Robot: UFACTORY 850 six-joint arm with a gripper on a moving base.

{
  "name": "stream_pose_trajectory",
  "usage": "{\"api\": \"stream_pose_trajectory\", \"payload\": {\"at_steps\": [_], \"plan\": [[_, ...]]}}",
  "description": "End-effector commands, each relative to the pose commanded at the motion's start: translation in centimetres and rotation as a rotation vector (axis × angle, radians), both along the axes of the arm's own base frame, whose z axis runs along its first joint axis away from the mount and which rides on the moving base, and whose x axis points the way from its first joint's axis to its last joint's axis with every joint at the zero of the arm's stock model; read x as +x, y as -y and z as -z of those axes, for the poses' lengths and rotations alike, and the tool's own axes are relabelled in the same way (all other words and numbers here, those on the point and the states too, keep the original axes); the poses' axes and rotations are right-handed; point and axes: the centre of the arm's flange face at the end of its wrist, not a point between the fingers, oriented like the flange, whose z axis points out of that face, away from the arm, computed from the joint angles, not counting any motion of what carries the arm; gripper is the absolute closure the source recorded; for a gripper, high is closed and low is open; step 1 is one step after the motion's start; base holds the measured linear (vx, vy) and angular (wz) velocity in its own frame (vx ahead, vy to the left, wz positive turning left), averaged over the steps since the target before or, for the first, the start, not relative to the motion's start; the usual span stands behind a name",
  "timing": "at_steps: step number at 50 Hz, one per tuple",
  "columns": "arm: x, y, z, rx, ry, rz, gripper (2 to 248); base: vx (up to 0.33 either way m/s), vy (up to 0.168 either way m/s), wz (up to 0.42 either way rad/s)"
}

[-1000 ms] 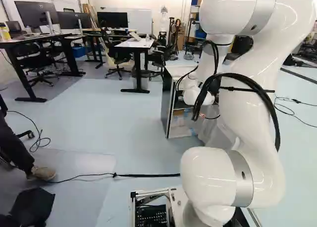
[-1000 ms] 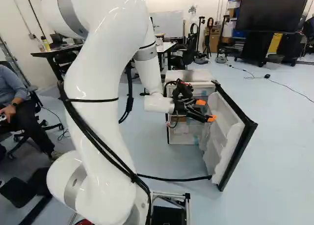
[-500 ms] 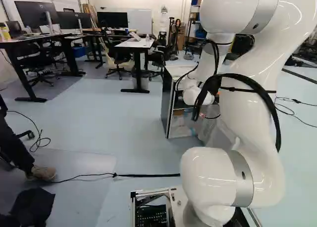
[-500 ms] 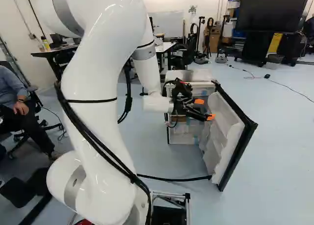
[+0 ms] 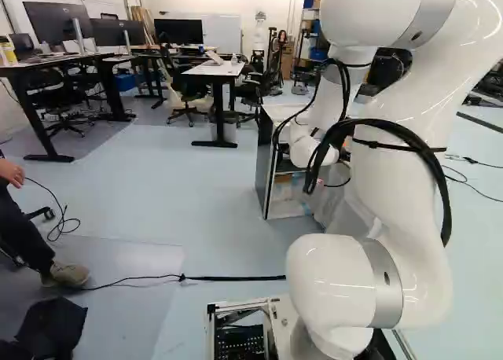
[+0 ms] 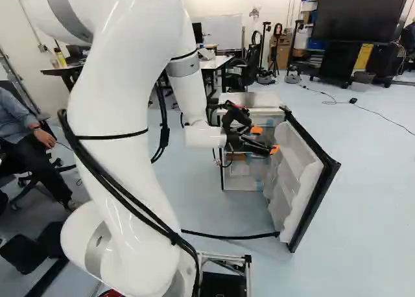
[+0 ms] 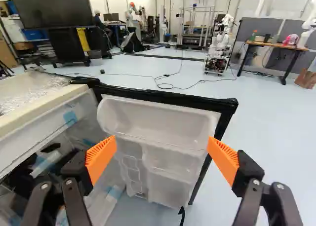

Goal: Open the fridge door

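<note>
A: Step in hand?

B: By judgement, the closing stage of the opening. Fridge door [image 6: 298, 174] swung well out from the front of the mini fridge [image 6: 266, 100], inner face exposed, toward the right of the right base view.

A: State of the gripper [image 7: 162, 157]?

B: Fingers [image 7: 248, 175] wide apart, with nothing clamped between. Placed before the open front, on the inner side of the door; no contact evident in the wrist view, though hard to rule out in the right base view.

A: Demand of the next move?

B: For a wider opening, a gentle outward push against the inner face, away from the hinge side. Otherwise, a clean withdrawal toward the base. Possible faults: a fingertip caught in the upper door bin [image 7: 158, 120], or a backward drag on the door. Also worth watching: the black cable [image 6: 227, 237] on the floor, close to the door's lower edge.

A: Count of each?

B: Mini fridge, one; door, one; upper door bin, one; gripper, one; fingers, two; orange pads [image 7: 101, 159], two, one per finger; white arm [image 6: 117, 102], one. Clear compartments [image 6: 238, 182] inside the body: too overlapped for a sure count.
</note>
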Motion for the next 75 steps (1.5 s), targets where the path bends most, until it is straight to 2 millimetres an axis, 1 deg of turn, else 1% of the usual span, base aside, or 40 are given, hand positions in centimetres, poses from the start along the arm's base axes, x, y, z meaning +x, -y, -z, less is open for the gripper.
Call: {"api": "stream_pose_trajectory", "payload": {"at_steps": [17, 33, 54, 75], "plan": [[-0.8, -1.9, -1.1, 0.012, 0.013, -0.141, 3, 0.0, 0.0, 0.0], [-2.1, -4.3, -2.3, 0.025, 0.021, -0.308, 3, 0.0, 0.0, 0.0], [-4.7, -8.1, -3.5, 0.041, 0.015, -0.573, 3, 0.0, 0.0, 0.0], [-7.6, -11.3, -3.9, 0.048, -0.008, -0.801, 3, 0.0, 0.0, 0.0]]}}
